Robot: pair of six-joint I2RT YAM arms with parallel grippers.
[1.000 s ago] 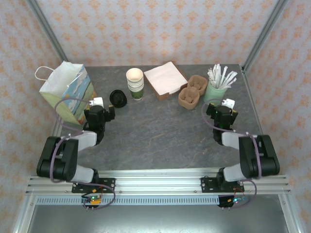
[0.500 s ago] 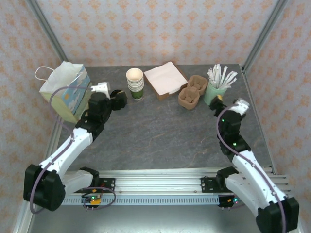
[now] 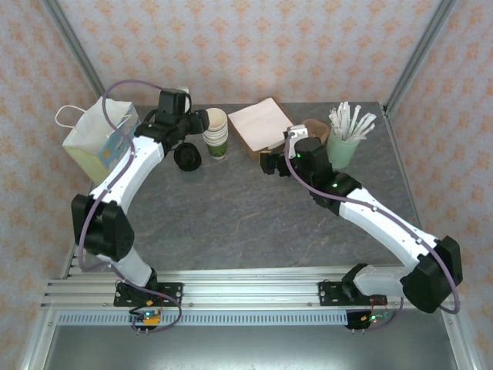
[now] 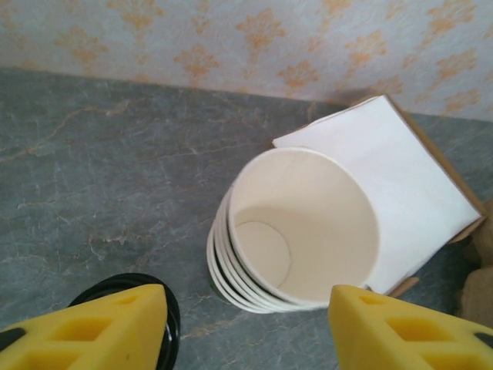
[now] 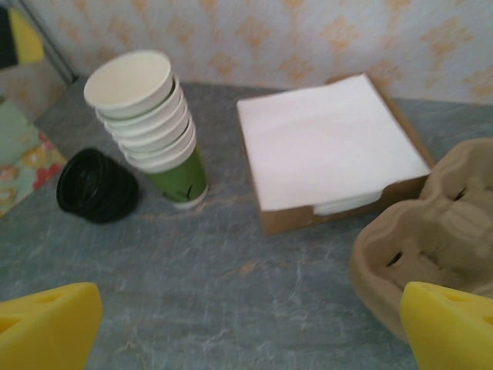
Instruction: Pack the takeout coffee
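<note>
On the grey stone-look tabletop [image 3: 254,220], a printed paper bag [image 3: 100,142] stands at 10 o'clock. The stack of lidless cream-and-green paper cups [image 3: 215,132] is at 11 o'clock. Your left pincer [image 4: 248,297] hangs over it, fingers parted either side of the top rim, gripping nothing. Your right pincer [image 5: 246,324] is wide and empty, at 4 o'clock of the stack. A round black plastic lid [image 3: 187,157] lies at 7 o'clock, just beside the stack. Judged step: drawing one cup; takeout coffee not yet made up. Next: pinch one rim only, lift straight.

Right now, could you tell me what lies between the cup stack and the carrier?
The napkin tray lies between the cup stack and the carrier, clearest in the right wrist view.
</note>
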